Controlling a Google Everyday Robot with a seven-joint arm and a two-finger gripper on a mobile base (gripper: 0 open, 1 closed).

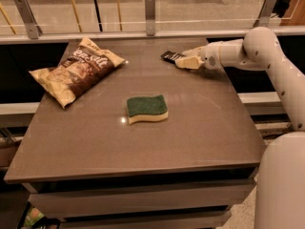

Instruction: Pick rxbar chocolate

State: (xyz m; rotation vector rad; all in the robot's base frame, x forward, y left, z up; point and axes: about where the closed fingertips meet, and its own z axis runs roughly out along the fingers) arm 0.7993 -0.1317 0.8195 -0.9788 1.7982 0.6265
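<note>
The rxbar chocolate point(170, 56), a small dark flat bar, lies at the far right of the table top. My gripper point(185, 60) reaches in from the right, low over the table, and its tan fingers point(189, 63) are closed on the bar's right end. The bar's left end sticks out past the fingertips. I cannot tell whether the bar rests on the table or hangs just above it.
A large tan-and-brown chip bag point(76, 70) lies at the far left. A green-and-yellow sponge point(147, 109) lies near the table's point(143, 147) middle. A glass railing point(150, 13) runs behind the far edge. My white arm point(276, 66) runs down the right side.
</note>
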